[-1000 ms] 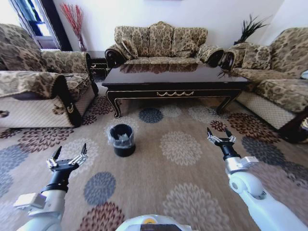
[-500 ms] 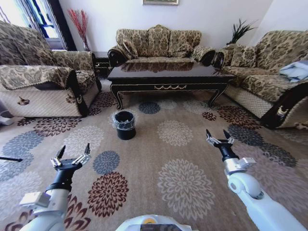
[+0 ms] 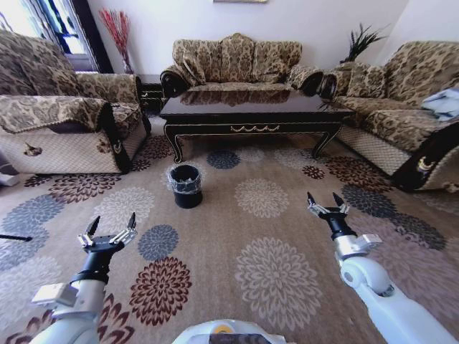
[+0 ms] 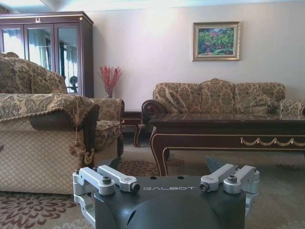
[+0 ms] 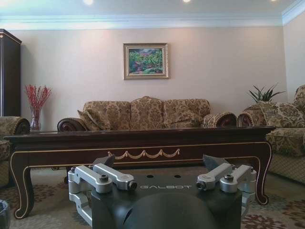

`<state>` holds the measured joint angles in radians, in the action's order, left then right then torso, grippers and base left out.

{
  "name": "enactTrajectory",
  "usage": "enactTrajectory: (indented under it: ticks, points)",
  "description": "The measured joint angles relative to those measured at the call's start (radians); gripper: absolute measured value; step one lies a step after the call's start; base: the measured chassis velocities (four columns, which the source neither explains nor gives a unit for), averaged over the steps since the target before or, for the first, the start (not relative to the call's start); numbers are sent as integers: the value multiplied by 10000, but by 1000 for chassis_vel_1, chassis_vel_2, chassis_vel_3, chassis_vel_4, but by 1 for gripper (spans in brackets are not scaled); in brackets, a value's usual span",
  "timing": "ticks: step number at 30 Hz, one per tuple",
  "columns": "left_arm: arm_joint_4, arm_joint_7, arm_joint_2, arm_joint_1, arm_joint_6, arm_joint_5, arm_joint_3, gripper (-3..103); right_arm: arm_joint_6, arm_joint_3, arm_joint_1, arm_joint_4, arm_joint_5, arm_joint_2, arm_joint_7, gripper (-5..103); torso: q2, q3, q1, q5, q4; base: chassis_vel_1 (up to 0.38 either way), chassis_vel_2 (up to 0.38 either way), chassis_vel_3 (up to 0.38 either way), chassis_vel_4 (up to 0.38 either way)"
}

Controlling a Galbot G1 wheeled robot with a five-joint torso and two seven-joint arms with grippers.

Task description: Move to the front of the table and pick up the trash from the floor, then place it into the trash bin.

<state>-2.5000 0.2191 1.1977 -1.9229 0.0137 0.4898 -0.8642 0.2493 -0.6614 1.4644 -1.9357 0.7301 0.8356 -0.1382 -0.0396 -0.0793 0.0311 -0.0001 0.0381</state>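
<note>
Fingers of both grippers are spread wide and nothing is held in them.

Seen from the head view, the left gripper point(image 3: 110, 235) is raised at the lower left of the frame and the right gripper point(image 3: 325, 204) at the lower right, both above the floral carpet point(image 3: 272, 272). The trash bin point(image 3: 186, 185), black and lined with a clear bag, is stood on the carpet left of centre, in front of the table point(image 3: 252, 119), whose dark glossy worktop is set across the upper middle. Sofas point(image 3: 237, 61) are ranged behind and on both sides of it. No litter can be made out on the carpet.
</note>
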Motion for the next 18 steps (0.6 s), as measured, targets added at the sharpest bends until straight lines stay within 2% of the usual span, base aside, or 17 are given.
enactTrajectory:
  ticks: [9,18]
  points:
    - [0,6,-4,-1,5,25,-50,100,0,0,25,5,-24,3,0,100,0,2,-2,0,-1,145,-145,-123,159]
    - [0,10,35,3,7,3,5,100,0,-16,84,21,-82,20,0,100,-1,3,-2,-1,1,279,-272,-277,261]
